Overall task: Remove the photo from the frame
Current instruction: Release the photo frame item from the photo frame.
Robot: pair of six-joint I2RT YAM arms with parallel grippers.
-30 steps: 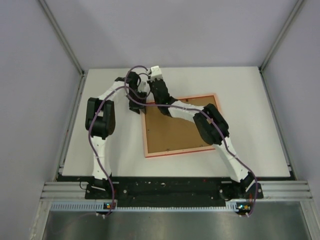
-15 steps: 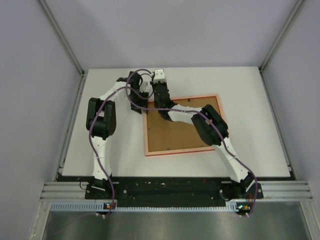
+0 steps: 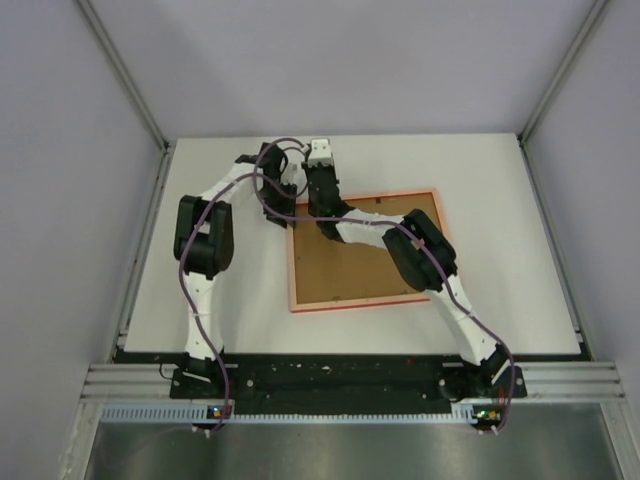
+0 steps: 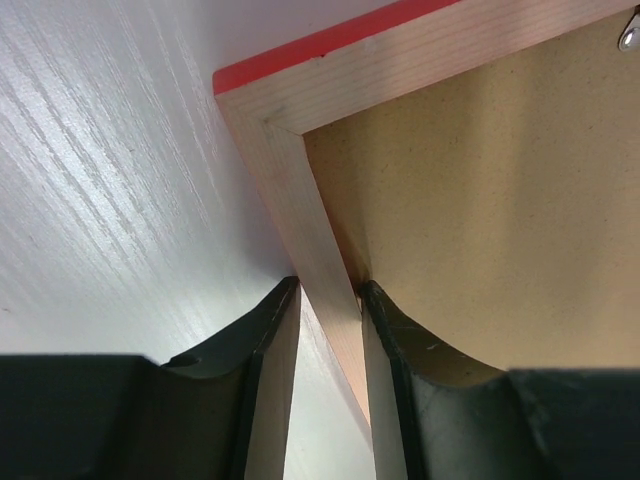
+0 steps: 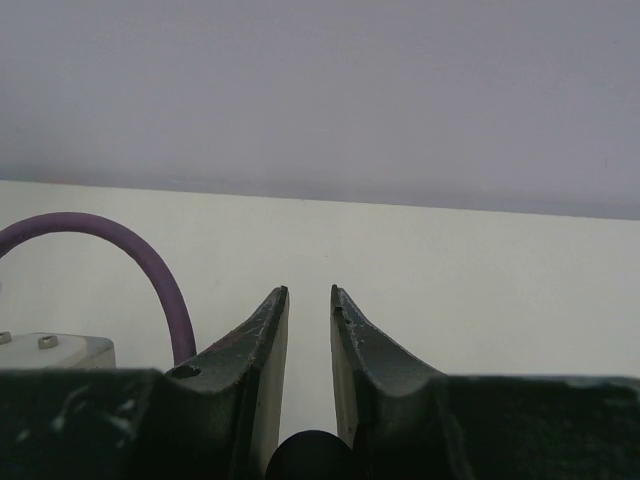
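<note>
The frame [image 3: 296,270] lies face down on the table, its pale rim round the brown backing board [image 3: 350,262]. The photo is hidden under that board. My left gripper [image 3: 277,217] stands at the frame's far left corner. In the left wrist view its fingers [image 4: 283,330] straddle the pale left rail [image 4: 300,210], one outside and one on the board side, both touching it. My right gripper [image 3: 318,160] hovers past the frame's far edge, pointing at the back wall. Its jaws [image 5: 308,292] stand narrowly apart with a dark round-ended thing between them.
The right arm's forearm [image 3: 370,222] crosses over the backing board. A purple cable [image 5: 150,265] and part of the left arm sit just left of the right gripper. A small metal tab [image 4: 628,38] holds the board at its far edge. Grey walls enclose the white table [image 3: 500,200].
The left jaws have narrowed onto the frame's rail. The right gripper moved a little to the right early on, then stayed put.
</note>
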